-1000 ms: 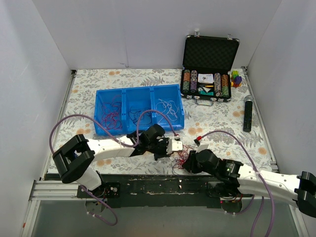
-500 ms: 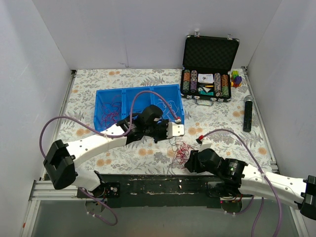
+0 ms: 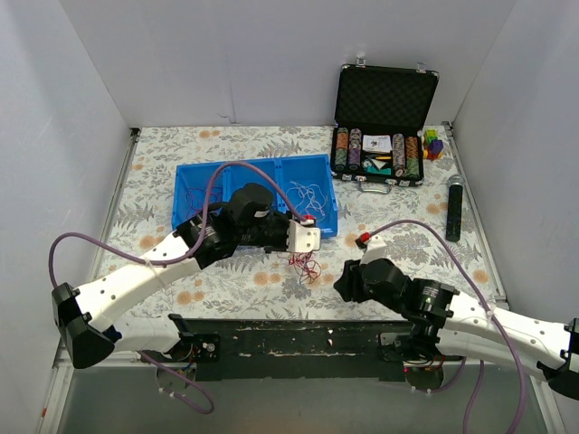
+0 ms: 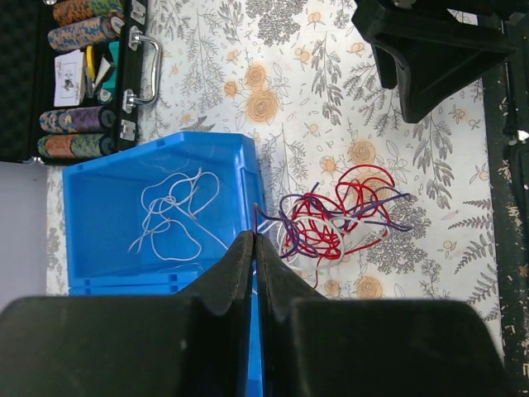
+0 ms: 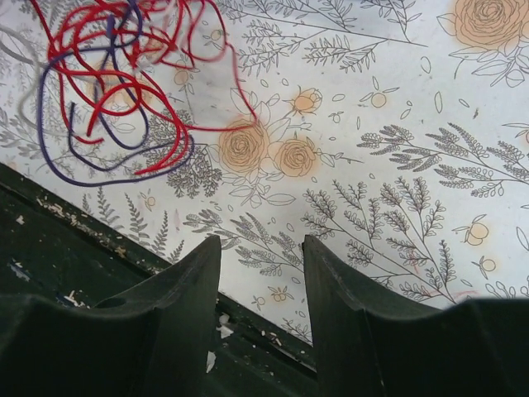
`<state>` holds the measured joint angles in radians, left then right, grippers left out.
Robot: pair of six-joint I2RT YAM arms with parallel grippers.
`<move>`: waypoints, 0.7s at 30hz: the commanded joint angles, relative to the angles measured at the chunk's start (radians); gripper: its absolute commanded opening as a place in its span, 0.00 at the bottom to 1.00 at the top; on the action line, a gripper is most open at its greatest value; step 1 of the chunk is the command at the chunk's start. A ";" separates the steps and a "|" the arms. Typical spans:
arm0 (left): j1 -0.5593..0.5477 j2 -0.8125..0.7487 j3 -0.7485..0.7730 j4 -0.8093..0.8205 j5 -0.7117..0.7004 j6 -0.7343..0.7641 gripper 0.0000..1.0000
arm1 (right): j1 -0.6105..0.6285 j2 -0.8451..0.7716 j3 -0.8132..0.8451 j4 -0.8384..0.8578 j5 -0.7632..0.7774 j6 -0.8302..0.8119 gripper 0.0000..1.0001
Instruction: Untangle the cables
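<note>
The left hand (image 4: 254,237), pinching one strand, is holding the tangle of thin red, purple and white cables (image 4: 314,227) near the flowered table's (image 3: 407,240) near edge, the spread, empty right hand (image 5: 260,242) hovering just right of it.

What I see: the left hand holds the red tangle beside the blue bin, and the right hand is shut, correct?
Nearly. The right hand is open, gripping nothing, per the right wrist view. The left hand does hold the red tangle beside the blue bin.
</note>
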<state>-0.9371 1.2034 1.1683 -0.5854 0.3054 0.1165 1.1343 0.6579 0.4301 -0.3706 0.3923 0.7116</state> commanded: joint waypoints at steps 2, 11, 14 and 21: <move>0.001 -0.041 0.050 -0.034 0.014 0.043 0.00 | 0.004 0.029 0.042 0.093 0.013 -0.081 0.52; 0.001 -0.073 -0.001 -0.070 0.043 0.075 0.00 | 0.005 0.137 -0.007 0.455 -0.016 -0.195 0.55; 0.001 -0.076 -0.021 -0.070 0.050 0.075 0.00 | 0.004 0.195 -0.010 0.531 -0.033 -0.216 0.55; 0.001 -0.073 -0.032 -0.059 0.063 0.072 0.00 | 0.005 0.362 -0.013 0.735 -0.093 -0.228 0.48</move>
<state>-0.9371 1.1580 1.1393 -0.6441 0.3382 0.1791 1.1343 0.9463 0.4263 0.1585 0.3408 0.5152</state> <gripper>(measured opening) 0.015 0.505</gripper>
